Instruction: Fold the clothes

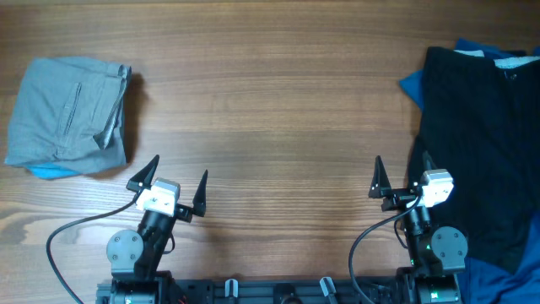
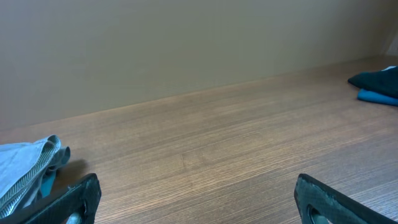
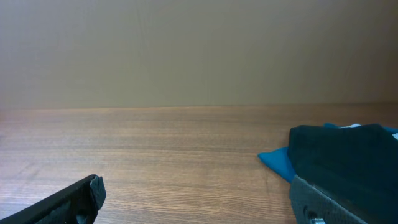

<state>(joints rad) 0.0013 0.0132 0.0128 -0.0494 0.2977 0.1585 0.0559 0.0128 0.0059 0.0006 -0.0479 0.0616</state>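
The unfolded black cloth garment (image 1: 481,143) lies spread at the right edge of the brown wooden table (image 1: 278,101), its long axis running from 12 o'clock to 6 o'clock in the overhead view. Bright blue fabric (image 1: 411,84) peeks out from under its upper left corner. The right gripper (image 1: 402,162) sits just beside the garment's left edge. The garment lies from about 1 o'clock round to 4 o'clock of it, and the outer finger looks to overlap the hem. That gripper's jaws are spread wide and hold nothing.

The left gripper (image 1: 180,169) is likewise spread wide and empty, and is well apart from the black garment, which lies far off at its 3 o'clock. Nearer to it, at about 10 o'clock, lies a folded grey cloth bundle (image 1: 67,114) with a sliver of light blue (image 1: 49,171) under its lower edge — this piece looks done.

So the black garment is the likely next piece, and the right arm is plainly nearer — a grasp along the left hem, then a pull toward the table's middle, would bring it within reach of both arms.
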